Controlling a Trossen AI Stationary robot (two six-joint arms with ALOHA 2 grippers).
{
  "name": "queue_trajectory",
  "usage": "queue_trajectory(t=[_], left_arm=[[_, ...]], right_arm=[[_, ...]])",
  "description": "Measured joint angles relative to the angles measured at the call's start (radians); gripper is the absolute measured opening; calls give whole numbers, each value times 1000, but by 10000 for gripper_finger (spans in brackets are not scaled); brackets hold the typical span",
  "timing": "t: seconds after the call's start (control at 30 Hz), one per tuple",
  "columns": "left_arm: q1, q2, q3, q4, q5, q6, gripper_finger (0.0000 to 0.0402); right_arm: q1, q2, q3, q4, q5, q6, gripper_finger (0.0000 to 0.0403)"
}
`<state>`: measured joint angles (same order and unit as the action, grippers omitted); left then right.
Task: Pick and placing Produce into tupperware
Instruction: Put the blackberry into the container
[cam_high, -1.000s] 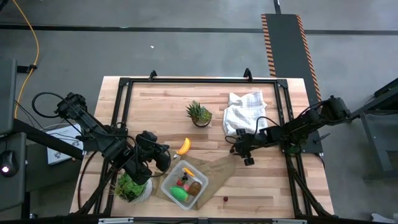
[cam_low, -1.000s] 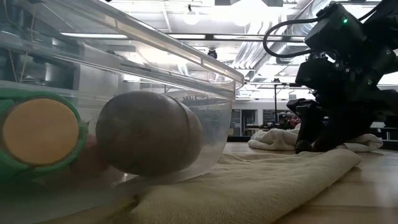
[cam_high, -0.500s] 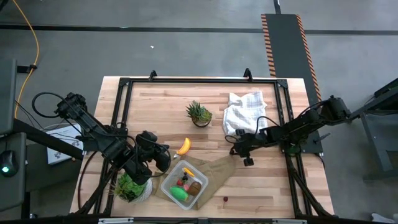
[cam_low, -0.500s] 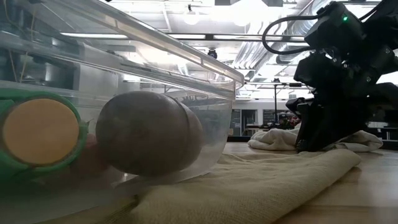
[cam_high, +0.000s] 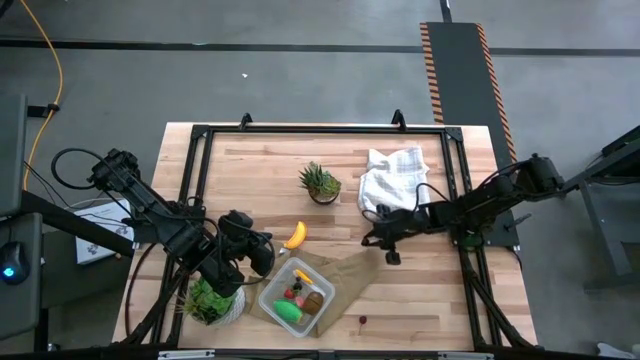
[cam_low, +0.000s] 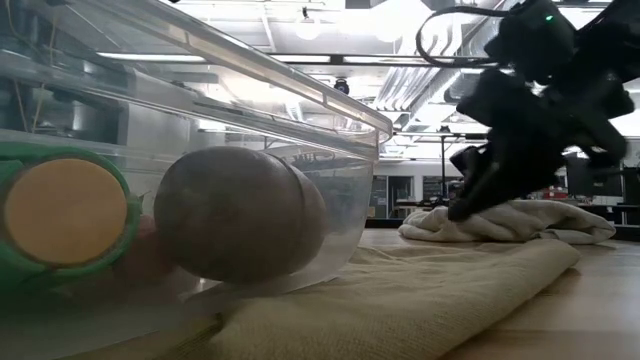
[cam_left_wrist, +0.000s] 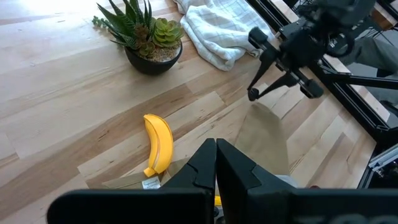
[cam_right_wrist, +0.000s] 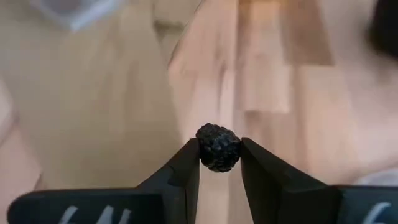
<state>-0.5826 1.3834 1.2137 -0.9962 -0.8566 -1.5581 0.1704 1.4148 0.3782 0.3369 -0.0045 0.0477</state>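
Since the earlier frame the right gripper (cam_right_wrist: 217, 163) has lifted and shifted toward the tupperware (cam_high: 296, 295), fingers clamped on a dark bumpy berry (cam_right_wrist: 218, 147); left gripper (cam_left_wrist: 216, 163) fully closed, empty; banana (cam_left_wrist: 157, 142) just ahead of it

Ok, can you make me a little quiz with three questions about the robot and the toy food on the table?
1. True or false: the yellow banana is already inside the tupperware.
2. What does the right pincer hold? A) a strawberry B) a small dark bumpy berry C) nothing
3. Fill in: the white cloth lies beside the spiky ____.

Key:
1. False; it lies on the table beside the box.
2. B
3. plant
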Motion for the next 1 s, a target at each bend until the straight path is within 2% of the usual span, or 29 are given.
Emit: queue_trajectory(t=[0.33, 0.67, 1.0], left_arm=[[0, 0, 0, 0, 0, 0, 1], [0, 0, 0, 0, 0, 44, 1], [0, 0, 0, -2, 0, 88, 1]], right_arm=[[-68, -2, 0, 236, -44, 198, 83], [-106, -2, 0, 453, -287, 372, 83], [-111, -2, 0, 634, -309, 503, 83]])
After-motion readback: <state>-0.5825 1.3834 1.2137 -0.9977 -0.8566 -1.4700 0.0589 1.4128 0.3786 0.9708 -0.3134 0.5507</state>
